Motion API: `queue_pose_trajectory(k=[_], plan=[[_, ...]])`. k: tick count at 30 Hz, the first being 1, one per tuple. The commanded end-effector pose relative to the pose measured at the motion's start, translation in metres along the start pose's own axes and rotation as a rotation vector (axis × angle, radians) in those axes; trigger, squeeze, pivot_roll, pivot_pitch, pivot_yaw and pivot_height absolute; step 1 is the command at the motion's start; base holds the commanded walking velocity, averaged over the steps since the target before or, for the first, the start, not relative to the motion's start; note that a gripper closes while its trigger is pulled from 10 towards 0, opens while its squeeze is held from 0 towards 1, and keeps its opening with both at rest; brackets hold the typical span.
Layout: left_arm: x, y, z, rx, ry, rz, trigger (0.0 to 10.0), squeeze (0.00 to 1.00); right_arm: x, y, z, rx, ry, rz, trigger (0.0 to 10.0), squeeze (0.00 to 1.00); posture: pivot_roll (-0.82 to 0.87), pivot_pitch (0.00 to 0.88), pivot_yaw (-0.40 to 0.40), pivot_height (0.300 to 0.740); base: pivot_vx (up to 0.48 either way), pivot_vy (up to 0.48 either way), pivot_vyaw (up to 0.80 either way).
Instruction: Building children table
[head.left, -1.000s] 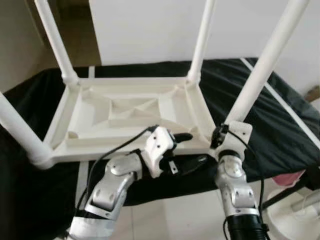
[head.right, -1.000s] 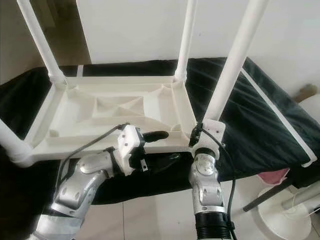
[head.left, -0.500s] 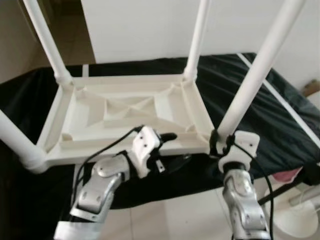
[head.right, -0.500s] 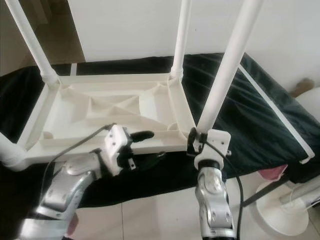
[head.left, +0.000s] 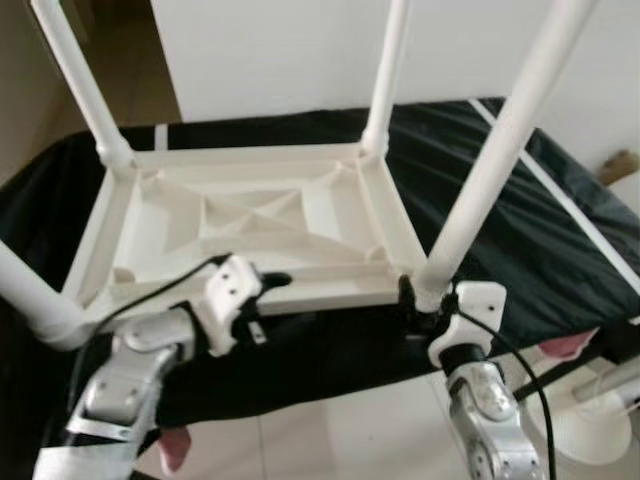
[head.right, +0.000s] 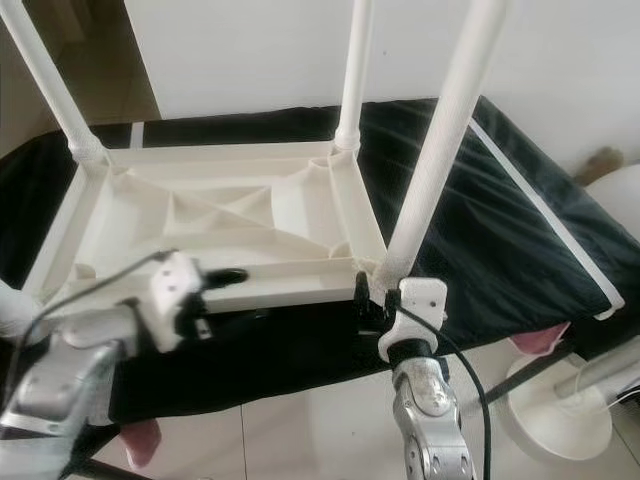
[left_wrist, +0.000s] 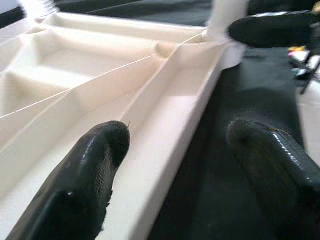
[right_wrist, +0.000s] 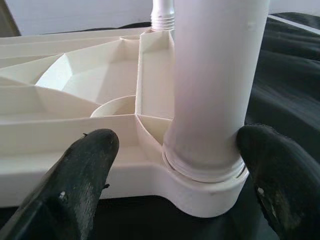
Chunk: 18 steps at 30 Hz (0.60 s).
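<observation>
Both arms have shifted since a second ago: the left gripper (head.left: 262, 290) has slid leftward along the near rim of the upturned table, and the right gripper (head.left: 418, 300) has shifted slightly at the base of the near right leg, with the camera having moved too.

At far left, the near left leg (head.left: 35, 300) juts out of its corner socket toward the camera, and the far left leg (head.left: 80, 85) stands upright at the back corner. The white children's table (head.left: 250, 225) lies upside down on a black cloth (head.left: 520, 230), its ribbed underside facing up.

The left gripper reaches over the near rim (left_wrist: 170, 145) from the front. In the left wrist view its two black fingers (left_wrist: 90, 170) are spread wide, one over the inner channel of the rim and the other outside it above the cloth, gripping nothing.

Further right, the far right leg (head.left: 385, 75) rises from the back corner. The near right leg (right_wrist: 215, 80) stands in its round corner socket (right_wrist: 205, 187). The right gripper sits at that socket; the right wrist view shows its fingers (right_wrist: 85, 180) wide apart on either side of the leg's base, neither pressed against it.

At far right a white stand base (head.right: 560, 410) rests on the tiled floor (head.left: 340, 430), beside something pink (head.left: 565, 345) under the cloth's edge.
</observation>
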<state>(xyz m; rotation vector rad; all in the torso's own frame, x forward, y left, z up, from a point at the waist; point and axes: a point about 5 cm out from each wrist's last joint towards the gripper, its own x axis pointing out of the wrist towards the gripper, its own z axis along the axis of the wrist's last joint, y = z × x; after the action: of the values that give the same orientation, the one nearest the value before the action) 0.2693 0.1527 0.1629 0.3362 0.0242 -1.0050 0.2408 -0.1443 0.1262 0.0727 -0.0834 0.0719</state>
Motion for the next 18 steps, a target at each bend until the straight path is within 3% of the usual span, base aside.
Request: queue_pose_trajectory(k=[1,5,6,9,12,18], plan=[[-0.003,0.0,-0.007,0.006,0.038,0.016,10.0,0.0,-0.002,0.006,0.0,0.022,0.0,0.049,10.0,0.0,0.01,0.091,-0.045,0.74,0.0,0.0,0.0],[-0.008,0.002,-0.01,0.018,0.055,0.032,10.0,0.0,0.0,0.011,0.001,0.036,0.001,0.098,10.0,0.0,0.01,0.092,-0.047,0.74,0.0,0.0,0.0],[-0.016,0.008,-0.013,0.019,0.081,0.07,10.0,0.0,0.004,0.02,0.004,0.053,-0.009,0.163,10.0,0.0,0.01,0.094,-0.044,0.74,0.0,0.0,0.0],[-0.02,0.01,-0.014,0.016,0.092,0.087,10.0,0.0,0.006,0.022,0.006,0.057,-0.018,0.179,10.0,0.0,0.01,0.095,-0.045,0.74,0.0,0.0,0.0],[-0.03,0.01,-0.029,0.049,0.186,0.11,10.0,0.0,0.016,0.026,0.009,0.094,-0.031,0.193,10.0,0.0,0.02,0.094,-0.045,0.74,0.0,0.0,0.0],[-0.033,0.008,-0.037,0.068,0.234,0.1,10.0,0.0,0.019,0.028,0.01,0.091,-0.041,0.208,10.0,0.0,0.03,0.091,-0.043,0.74,0.0,0.0,0.0]])
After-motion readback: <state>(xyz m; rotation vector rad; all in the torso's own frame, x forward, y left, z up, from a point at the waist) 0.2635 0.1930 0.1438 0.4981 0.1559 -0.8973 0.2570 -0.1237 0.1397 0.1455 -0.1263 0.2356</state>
